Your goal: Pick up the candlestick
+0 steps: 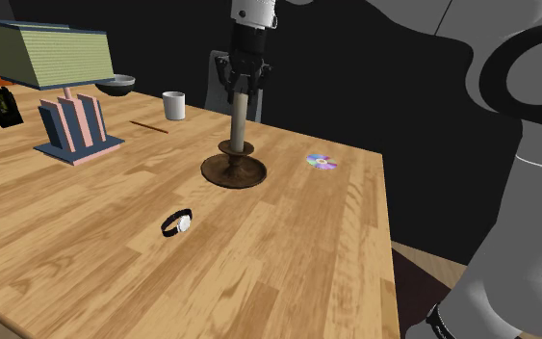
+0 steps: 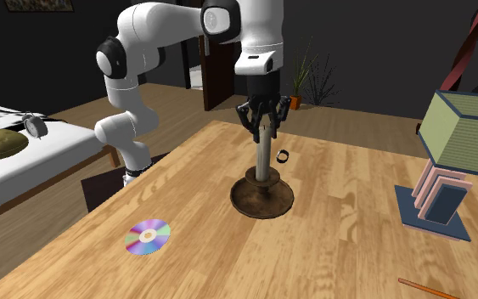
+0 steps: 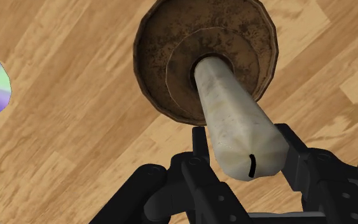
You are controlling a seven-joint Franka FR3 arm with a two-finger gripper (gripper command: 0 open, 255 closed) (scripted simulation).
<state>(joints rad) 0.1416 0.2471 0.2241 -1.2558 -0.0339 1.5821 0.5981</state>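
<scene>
The candlestick [image 1: 233, 171] has a round, rusty brown base and a pale candle standing upright in it. It rests on the wooden table [image 1: 86, 250] near the middle. My gripper [image 1: 241, 91] comes straight down from above and is shut on the top of the candle. From the second exterior view, the gripper [image 2: 263, 127] clasps the candle above the base of the candlestick [image 2: 262, 197]. In the wrist view the gripper [image 3: 246, 143] has one black finger pressed against each side of the candle, with the candlestick's base [image 3: 171, 57] below on the wood.
A wristwatch [image 1: 176, 222] lies in front of the candlestick and a CD [image 1: 321, 161] to the shoulder view's right. A lamp [image 1: 62, 67], a bowl [image 1: 116, 85], a white cup [image 1: 173, 104] and a pencil [image 1: 149, 126] stand toward the back left. The table's edge [image 1: 386, 241] runs on the right.
</scene>
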